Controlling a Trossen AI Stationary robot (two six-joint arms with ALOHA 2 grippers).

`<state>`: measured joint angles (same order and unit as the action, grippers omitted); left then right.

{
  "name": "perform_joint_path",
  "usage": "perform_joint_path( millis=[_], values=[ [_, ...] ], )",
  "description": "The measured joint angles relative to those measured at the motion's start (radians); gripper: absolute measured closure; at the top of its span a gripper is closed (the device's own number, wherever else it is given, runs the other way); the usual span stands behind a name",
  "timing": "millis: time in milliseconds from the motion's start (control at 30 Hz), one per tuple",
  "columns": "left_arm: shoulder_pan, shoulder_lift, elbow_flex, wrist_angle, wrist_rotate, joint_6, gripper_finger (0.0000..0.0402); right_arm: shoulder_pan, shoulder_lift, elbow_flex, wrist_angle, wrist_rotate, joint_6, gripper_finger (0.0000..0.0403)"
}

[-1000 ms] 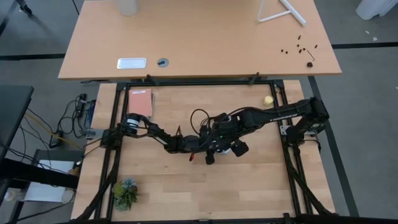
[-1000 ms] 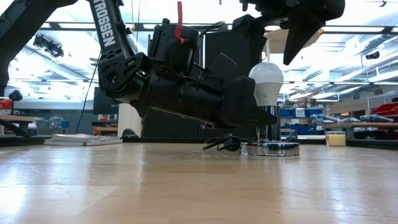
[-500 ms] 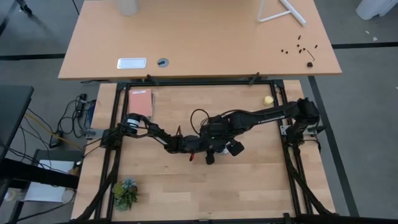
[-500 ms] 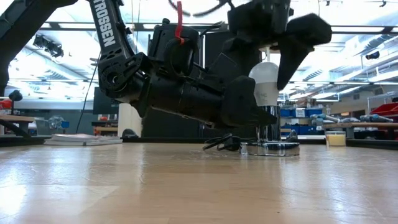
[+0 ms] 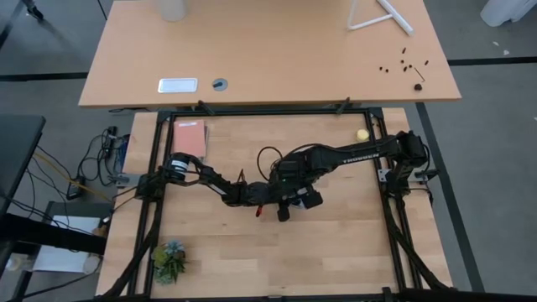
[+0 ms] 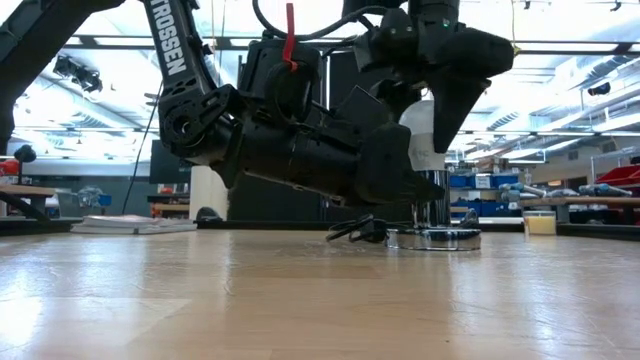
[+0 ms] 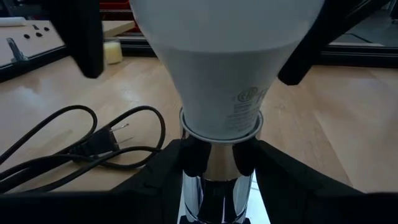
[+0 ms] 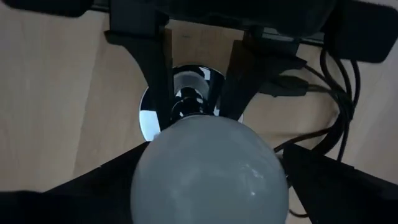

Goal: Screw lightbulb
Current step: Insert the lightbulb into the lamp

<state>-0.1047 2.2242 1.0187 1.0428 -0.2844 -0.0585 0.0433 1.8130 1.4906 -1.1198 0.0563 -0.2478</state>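
At frame centre, the right gripper (image 8: 211, 180) spreads around the lightbulb (image 7: 221, 62); the left gripper (image 7: 214, 165) pinches the chrome socket (image 7: 214, 180) below.

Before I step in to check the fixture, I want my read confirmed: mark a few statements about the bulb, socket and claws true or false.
The lightbulb stands upright in the socket. True.
The right claw straddles the bulb's globe from above. True.
The left claw waits clear of the socket. False: it clamps the socket's chrome stem.
The yellow ball lies against the socket. False: it sits far off, by the table's back edge.
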Motion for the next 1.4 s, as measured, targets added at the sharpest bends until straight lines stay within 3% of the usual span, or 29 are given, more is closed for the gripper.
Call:
perform_joint_path(
  millis=[367, 700, 833, 1033, 1400],
  values=[
    [0.0, 0.0, 0.0, -0.001, -0.003, 0.0, 0.0227, 0.003, 0.001, 0.0, 0.001, -0.002, 0.18, 0.0136],
    [0.0, 0.0, 0.0, -0.001, -0.001, -0.001, 0.0227, 0.003, 0.001, 0.0, 0.004, -0.001, 0.446, 0.0105],
    [0.0, 0.0, 0.0, -0.002, 0.001, -0.001, 0.0227, 0.003, 0.001, 0.0, 0.008, 0.0, 0.485, 0.0111],
    [0.0, 0.0, 0.0, -0.001, 0.001, -0.002, 0.0227, 0.004, -0.003, 0.0, 0.009, -0.001, 0.408, 0.0117],
    [-0.001, 0.0, 0.0, -0.003, 0.007, -0.001, 0.0227, 0.05, -0.008, 0.0, 0.005, 0.056, 0.012, 0.0052]
  ],
)
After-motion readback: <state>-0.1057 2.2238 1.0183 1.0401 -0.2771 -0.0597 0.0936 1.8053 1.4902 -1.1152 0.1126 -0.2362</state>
